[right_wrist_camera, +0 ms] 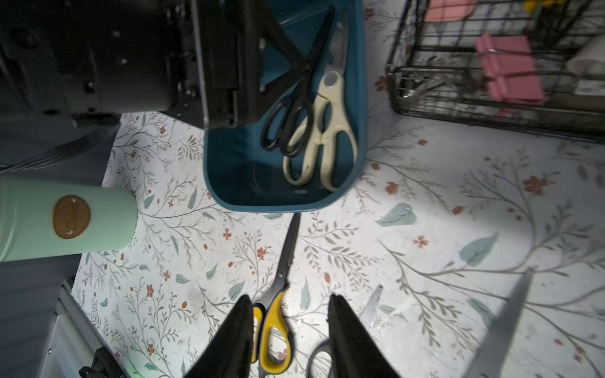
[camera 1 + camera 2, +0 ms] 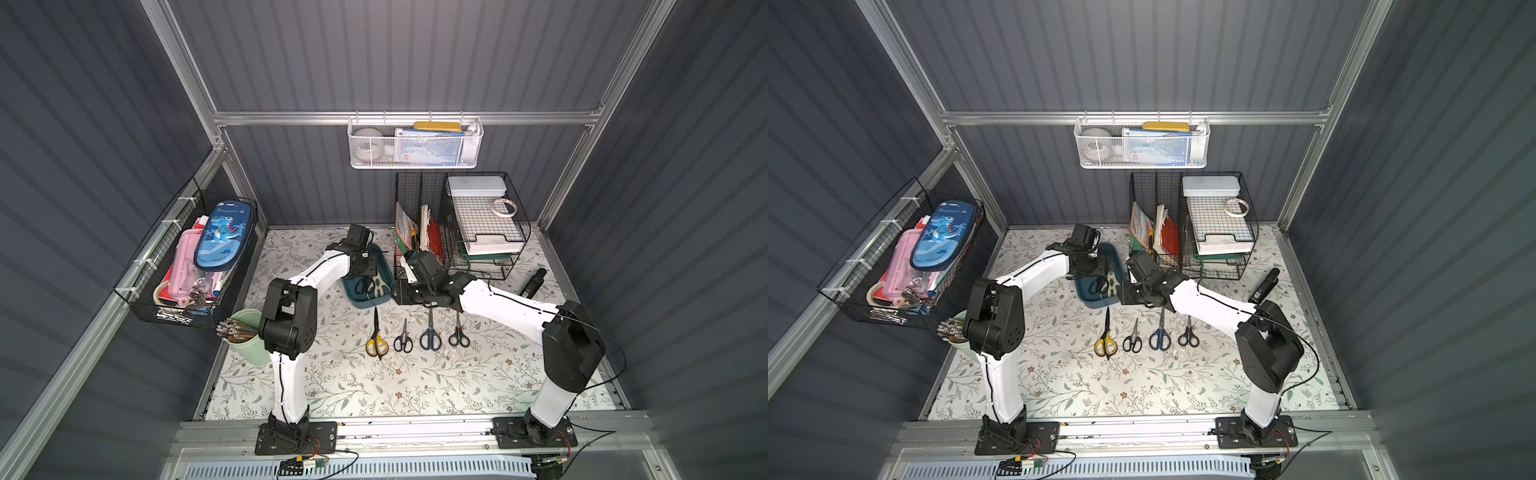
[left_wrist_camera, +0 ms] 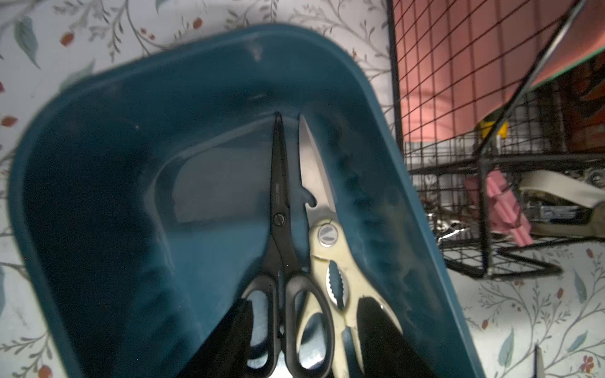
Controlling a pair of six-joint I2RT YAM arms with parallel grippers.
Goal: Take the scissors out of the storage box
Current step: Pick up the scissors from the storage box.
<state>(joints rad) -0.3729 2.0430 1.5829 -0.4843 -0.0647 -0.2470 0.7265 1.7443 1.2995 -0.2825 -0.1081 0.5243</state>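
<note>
The teal storage box [image 2: 365, 305] [image 3: 98, 163] [image 1: 262, 183] lies at mid-table. Inside it, side by side, are black-handled scissors [image 3: 278, 196] [image 1: 288, 124] and cream-handled shears [image 3: 327, 235] [image 2: 380, 284]. My left gripper [image 3: 304, 302] [image 2: 368, 280] reaches down into the box, its jaws apart on either side of both pairs' handles. In front of the box, yellow-handled [image 2: 377, 338], small black [image 2: 403, 338], blue [image 2: 430, 334] and another small black [image 2: 459, 334] scissors lie in a row. My right gripper [image 1: 291, 327] [image 2: 400, 295] hovers open and empty just right of the box, above that row.
A mint cup of pencils [image 2: 245, 336] [image 1: 65, 216] stands at the left edge. Black wire racks [image 2: 461, 232] crowd the box's right side. A wire basket of pencil cases [image 2: 195, 257] and a white mesh basket [image 2: 415, 143] hang on the walls. A black tool [image 2: 534, 282] lies far right.
</note>
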